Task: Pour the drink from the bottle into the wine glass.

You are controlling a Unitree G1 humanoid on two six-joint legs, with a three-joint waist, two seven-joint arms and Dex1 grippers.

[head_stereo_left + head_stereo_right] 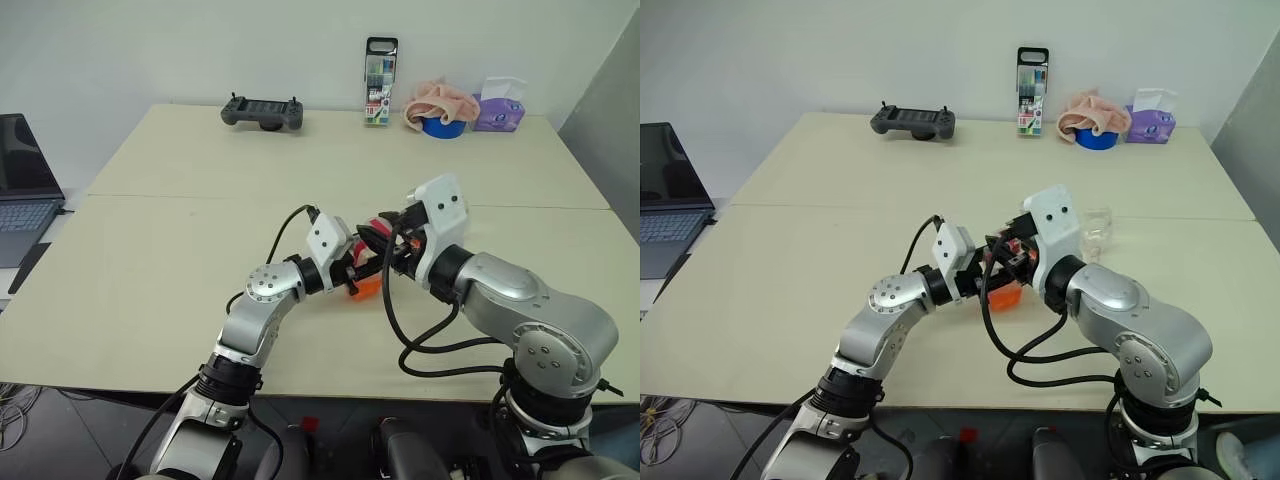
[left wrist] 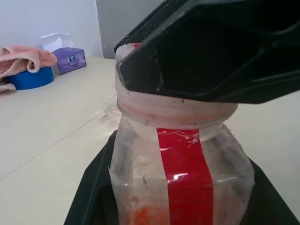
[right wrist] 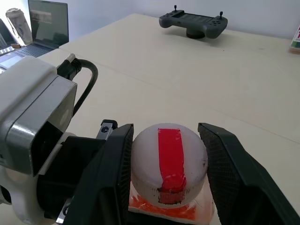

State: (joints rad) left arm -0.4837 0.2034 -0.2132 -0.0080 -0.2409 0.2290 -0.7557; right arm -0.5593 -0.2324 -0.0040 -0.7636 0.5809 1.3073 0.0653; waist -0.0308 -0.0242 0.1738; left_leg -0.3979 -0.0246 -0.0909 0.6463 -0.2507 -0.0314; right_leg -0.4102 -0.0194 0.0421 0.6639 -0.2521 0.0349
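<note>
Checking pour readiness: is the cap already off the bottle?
No, the red-and-white cap sits on the bottle, with the right gripper fingers on either side of it.

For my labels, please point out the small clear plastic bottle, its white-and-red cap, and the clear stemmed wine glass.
bottle (image 2: 180, 183), left wrist view, red strip.
cap (image 3: 169, 159), right wrist view, top.
wine glass (image 1: 1097, 228), right eye view, bowl.

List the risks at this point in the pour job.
The right gripper straddles the cap while the left gripper clamps the bottle; a skewed twist may slip off.

The wine glass stands close behind the right arm and might be knocked.
</note>
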